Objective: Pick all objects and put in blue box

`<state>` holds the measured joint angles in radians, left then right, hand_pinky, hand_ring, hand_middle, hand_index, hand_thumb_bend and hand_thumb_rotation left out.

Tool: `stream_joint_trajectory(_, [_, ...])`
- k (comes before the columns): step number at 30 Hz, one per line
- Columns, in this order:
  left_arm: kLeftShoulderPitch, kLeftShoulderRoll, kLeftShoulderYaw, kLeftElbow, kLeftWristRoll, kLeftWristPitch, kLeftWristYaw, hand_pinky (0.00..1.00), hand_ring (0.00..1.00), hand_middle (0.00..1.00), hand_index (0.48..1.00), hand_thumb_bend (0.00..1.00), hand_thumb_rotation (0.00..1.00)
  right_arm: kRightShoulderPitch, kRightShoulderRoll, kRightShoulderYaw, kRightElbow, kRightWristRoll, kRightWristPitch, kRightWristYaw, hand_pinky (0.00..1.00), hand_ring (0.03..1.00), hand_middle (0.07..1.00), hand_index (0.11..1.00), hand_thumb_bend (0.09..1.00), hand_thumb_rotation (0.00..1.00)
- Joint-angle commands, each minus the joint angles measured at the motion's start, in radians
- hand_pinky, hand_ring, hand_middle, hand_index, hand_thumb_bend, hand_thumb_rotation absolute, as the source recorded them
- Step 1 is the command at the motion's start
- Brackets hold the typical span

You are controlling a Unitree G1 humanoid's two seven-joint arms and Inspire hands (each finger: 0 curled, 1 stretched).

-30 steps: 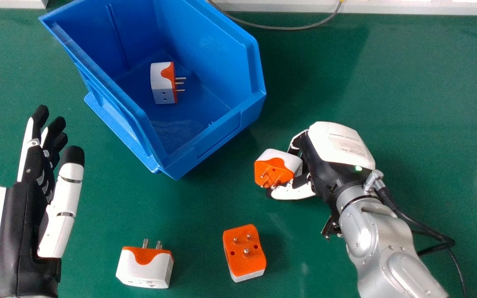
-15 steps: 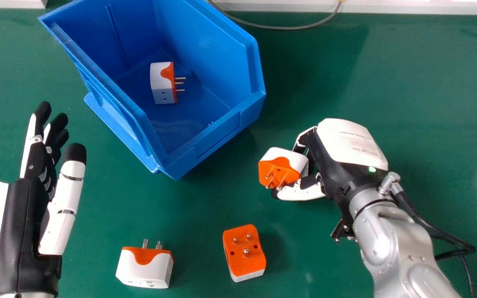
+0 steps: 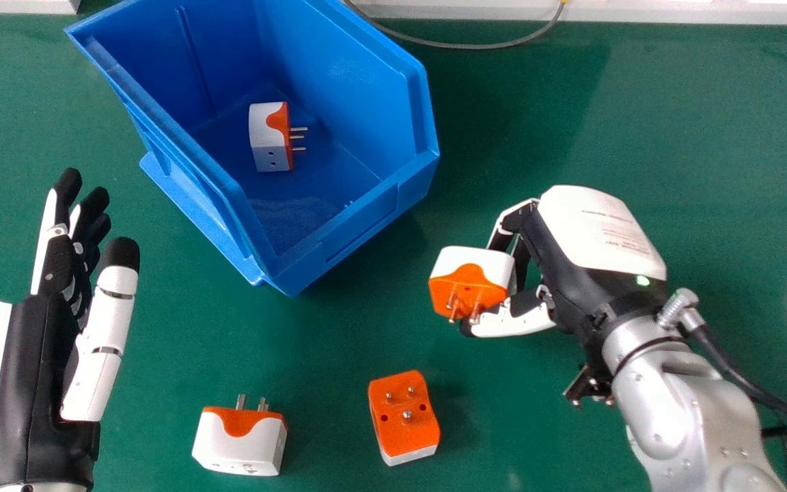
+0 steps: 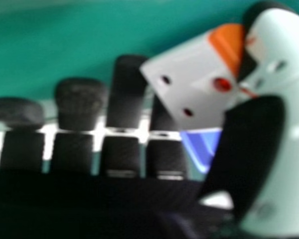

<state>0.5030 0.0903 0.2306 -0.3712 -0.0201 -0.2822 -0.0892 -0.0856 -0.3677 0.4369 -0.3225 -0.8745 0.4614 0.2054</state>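
Adapter point(image 3: 470, 273) pinched between thumb and fingers of right hand point(image 3: 568, 263), outside blue box point(image 3: 359, 225), off its near right side. Box lies forward and left of grip; prongs point(image 3: 477, 309) point back toward robot, away from it. Next move likely: forward-left, over near wall; low pass could clip it. Left hand point(image 3: 42, 342) idle at left, fingers straight. Boxed adapter point(image 3: 269, 140) done; two loose adapters point(image 3: 240, 441) point(image 3: 404, 418) on desk point(image 3: 694, 137), nearer robot, remain.
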Motion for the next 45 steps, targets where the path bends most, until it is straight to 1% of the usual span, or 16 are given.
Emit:
stream_joint_trajectory(1, [0.0, 0.008, 0.006, -0.009, -0.011, -0.024, -0.003, 0.99, 0.96, 0.96, 0.984, 0.39, 0.86, 0.008, -0.009, -0.024, -0.075, -0.025, -0.005, 0.019, 0.08, 0.128, 0.193, 0.246, 0.201, 0.12])
stream_joint_trajectory(3, [-0.002, 0.008, 0.008, -0.006, -0.014, -0.024, -0.004, 0.99, 0.96, 0.96, 0.985, 0.39, 0.86, 0.022, -0.012, -0.035, -0.107, -0.034, -0.012, 0.028, 0.08, 0.131, 0.194, 0.245, 0.198, 0.12])
stream_joint_trajectory(5, [-0.004, 0.009, 0.009, -0.004, -0.011, -0.025, -0.004, 0.99, 0.96, 0.96, 0.985, 0.39, 0.86, 0.033, -0.019, -0.046, -0.141, -0.038, -0.019, 0.04, 0.08, 0.133, 0.194, 0.242, 0.196, 0.13])
stream_joint_trajectory(7, [-0.002, 0.007, 0.009, -0.009, -0.007, -0.018, -0.001, 0.99, 0.96, 0.97, 0.987, 0.39, 0.86, 0.041, -0.025, -0.056, -0.171, -0.041, -0.02, 0.059, 0.09, 0.141, 0.201, 0.244, 0.19, 0.13])
stream_joint_trajectory(9, [-0.004, 0.007, 0.009, -0.007, -0.009, -0.016, -0.001, 0.99, 0.96, 0.96, 0.986, 0.39, 0.87, 0.049, -0.024, -0.068, -0.2, -0.043, -0.021, 0.077, 0.1, 0.147, 0.205, 0.241, 0.182, 0.14])
stream_joint_trajectory(11, [-0.006, 0.009, 0.011, -0.005, -0.008, -0.022, -0.002, 1.0, 0.96, 0.96, 0.986, 0.39, 0.87, 0.058, -0.023, -0.082, -0.23, -0.042, -0.029, 0.09, 0.1, 0.146, 0.204, 0.236, 0.178, 0.14])
stream_joint_trajectory(13, [-0.006, 0.008, 0.011, -0.009, -0.005, -0.016, 0.001, 1.0, 0.96, 0.96, 0.985, 0.39, 0.87, 0.065, -0.022, -0.091, -0.254, -0.048, -0.035, 0.1, 0.1, 0.146, 0.203, 0.233, 0.177, 0.14])
stream_joint_trajectory(16, [-0.01, 0.008, 0.013, -0.002, -0.012, -0.02, -0.001, 0.99, 0.96, 0.96, 0.983, 0.38, 0.86, 0.074, -0.023, -0.106, -0.273, -0.038, -0.059, 0.098, 0.1, 0.145, 0.2, 0.224, 0.163, 0.16])
stream_joint_trajectory(19, [-0.012, 0.012, 0.013, 0.002, -0.008, -0.029, -0.005, 0.99, 0.96, 0.96, 0.978, 0.38, 0.86, 0.08, -0.019, -0.122, -0.29, -0.03, -0.08, 0.102, 0.09, 0.135, 0.187, 0.21, 0.15, 0.18])
stream_joint_trajectory(23, [-0.02, 0.017, 0.014, 0.012, -0.024, -0.039, -0.015, 0.99, 0.96, 0.96, 0.979, 0.37, 0.86, 0.078, -0.004, -0.131, -0.302, -0.035, -0.096, 0.108, 0.09, 0.132, 0.183, 0.204, 0.141, 0.19])
stream_joint_trajectory(26, [-0.022, 0.02, 0.018, 0.011, -0.024, -0.034, -0.018, 1.0, 0.96, 0.96, 0.983, 0.37, 0.86, 0.068, 0.01, -0.132, -0.303, -0.041, -0.102, 0.11, 0.08, 0.121, 0.17, 0.188, 0.126, 0.21])
stream_joint_trajectory(28, [-0.027, 0.022, 0.022, 0.018, -0.02, -0.042, -0.018, 1.0, 0.96, 0.96, 0.983, 0.36, 0.86, 0.06, 0.02, -0.133, -0.305, -0.042, -0.105, 0.113, 0.08, 0.12, 0.167, 0.183, 0.12, 0.21])
stream_joint_trajectory(33, [-0.036, 0.021, 0.024, 0.023, -0.024, -0.042, -0.017, 0.99, 0.95, 0.96, 0.979, 0.37, 0.86, 0.033, 0.042, -0.13, -0.307, -0.046, -0.111, 0.122, 0.07, 0.109, 0.157, 0.176, 0.114, 0.22])
stream_joint_trajectory(36, [-0.044, 0.024, 0.025, 0.027, -0.03, -0.045, -0.022, 0.98, 0.95, 0.96, 0.975, 0.37, 0.85, 0.015, 0.055, -0.128, -0.298, -0.048, -0.12, 0.121, 0.07, 0.104, 0.153, 0.173, 0.112, 0.21])
stream_joint_trajectory(40, [-0.051, 0.028, 0.027, 0.034, -0.028, -0.051, -0.026, 0.98, 0.96, 0.96, 0.975, 0.36, 0.85, -0.008, 0.074, -0.125, -0.288, -0.045, -0.133, 0.119, 0.05, 0.089, 0.139, 0.165, 0.111, 0.18])
stream_joint_trajectory(45, [-0.055, 0.027, 0.028, 0.035, -0.02, -0.055, -0.018, 0.98, 0.95, 0.96, 0.978, 0.36, 0.85, -0.039, 0.092, -0.119, -0.272, -0.047, -0.145, 0.124, 0.04, 0.081, 0.132, 0.162, 0.115, 0.15])
